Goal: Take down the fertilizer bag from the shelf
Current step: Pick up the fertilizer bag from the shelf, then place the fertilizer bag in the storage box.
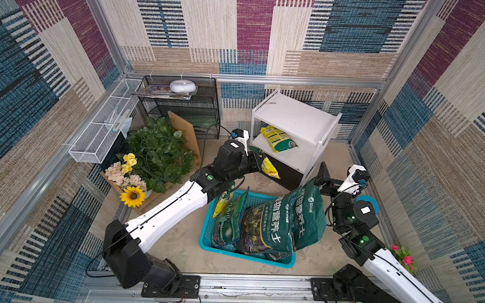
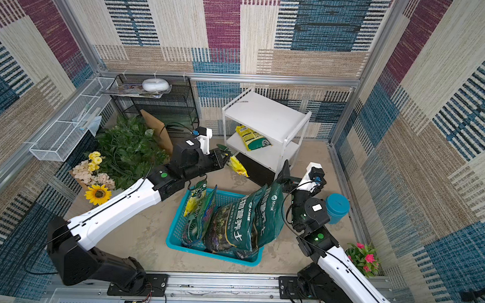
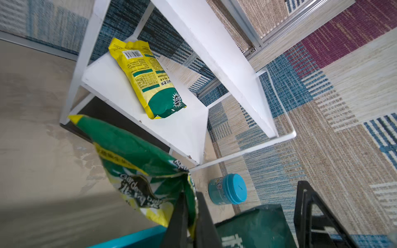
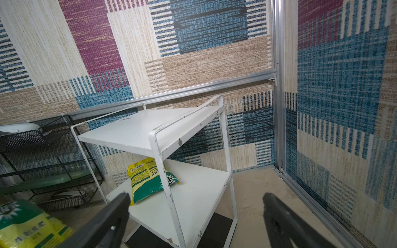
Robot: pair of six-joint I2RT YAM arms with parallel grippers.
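The white shelf (image 1: 294, 115) (image 2: 266, 116) (image 4: 137, 131) stands at the back, right of centre. One yellow-and-green fertilizer bag (image 1: 279, 138) (image 2: 253, 138) (image 3: 148, 79) (image 4: 148, 180) lies flat on its lower board. In front of the shelf's left corner, off the boards, hangs another yellow-and-green fertilizer bag (image 1: 270, 169) (image 2: 237, 167) (image 3: 133, 154). My left gripper (image 1: 259, 158) (image 3: 190, 197) is shut on its edge. By the shelf's right front post, my right gripper (image 1: 326, 182) (image 4: 195, 199) stands wide open, holding nothing.
A teal basket (image 1: 209, 221) (image 2: 174, 234) of large dark green soil bags sits between the arms. A teal jar (image 2: 336, 207) (image 3: 228, 189) stands by the right arm. A black mesh rack (image 1: 181, 106), a white wire basket (image 1: 103, 127) and artificial plants (image 1: 155, 153) fill the left side.
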